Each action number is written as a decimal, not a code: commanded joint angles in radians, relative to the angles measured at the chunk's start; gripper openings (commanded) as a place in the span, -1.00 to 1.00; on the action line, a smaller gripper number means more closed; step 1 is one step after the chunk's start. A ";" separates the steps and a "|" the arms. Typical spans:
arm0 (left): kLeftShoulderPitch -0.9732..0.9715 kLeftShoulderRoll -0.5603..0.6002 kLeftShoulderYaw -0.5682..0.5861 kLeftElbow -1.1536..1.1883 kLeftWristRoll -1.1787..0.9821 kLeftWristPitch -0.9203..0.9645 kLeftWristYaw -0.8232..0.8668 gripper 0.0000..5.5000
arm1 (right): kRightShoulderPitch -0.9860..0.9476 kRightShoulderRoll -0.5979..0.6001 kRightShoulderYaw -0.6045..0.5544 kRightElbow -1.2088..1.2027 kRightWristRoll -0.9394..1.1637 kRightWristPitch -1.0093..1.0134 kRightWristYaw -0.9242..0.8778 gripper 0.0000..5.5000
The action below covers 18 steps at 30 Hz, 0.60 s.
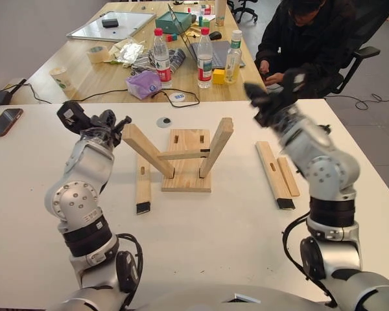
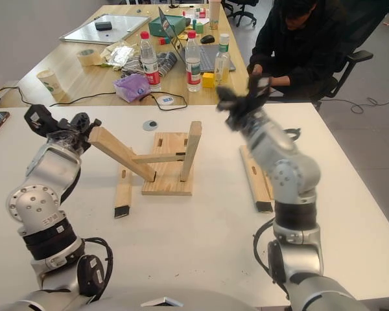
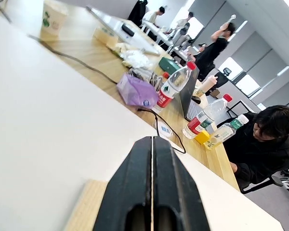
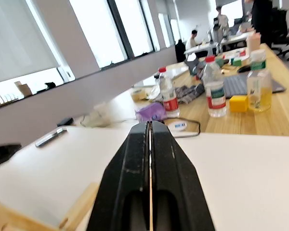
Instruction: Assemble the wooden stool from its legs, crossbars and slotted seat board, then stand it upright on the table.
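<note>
Wooden seat board point(image 1: 188, 178): lies flat mid-table on the white table point(image 1: 201, 246).
Standing legs: left leg point(image 1: 148, 150) and right leg point(image 1: 217, 148) rise from the board, leaning apart, with a crossbar point(image 1: 183, 155) between them.
Loose pieces: spare leg point(image 1: 142, 188) just left of the board; slotted leg point(image 1: 274, 173) and thin bar point(image 1: 288, 176) side by side to its right.
Left gripper point(image 1: 121, 123): fingers pressed together, at the left leg's top end.
Right gripper point(image 4: 149, 126): fingers pressed together, raised above the table.

White counter point(image 1: 214, 233) carries the seat board point(image 1: 188, 180) lying flat — loose leg point(image 1: 143, 188) just left; slotted leg point(image 1: 272, 170) and thin bar point(image 1: 288, 176) right.
</note>
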 commanded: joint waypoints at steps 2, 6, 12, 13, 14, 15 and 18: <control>-0.049 -0.058 -0.059 0.008 0.043 0.006 0.049 -1.00 | 0.052 0.051 0.135 -0.119 -0.052 0.074 -0.015 -0.99; -0.075 -0.107 -0.119 -0.003 0.068 0.019 0.056 -1.00 | 0.060 0.072 0.210 -0.194 -0.074 0.124 -0.016 -0.99; -0.085 -0.149 -0.156 0.035 0.096 0.035 0.013 -1.00 | 0.071 0.046 0.278 -0.247 -0.077 0.191 0.043 -0.99; -0.093 -0.150 -0.161 0.051 0.102 0.035 0.000 -1.00 | 0.071 0.040 0.283 -0.254 -0.073 0.204 0.059 -0.99; -0.102 -0.151 -0.166 0.065 0.108 0.034 -0.012 -1.00 | 0.071 0.037 0.285 -0.260 -0.071 0.217 0.073 -0.99; -0.114 -0.152 -0.170 0.084 0.115 0.031 -0.025 -1.00 | 0.069 0.032 0.288 -0.264 -0.069 0.228 0.090 -0.99; -0.153 -0.157 -0.193 0.137 0.141 0.022 -0.070 -1.00 | 0.060 0.029 0.292 -0.271 -0.062 0.259 0.125 -0.99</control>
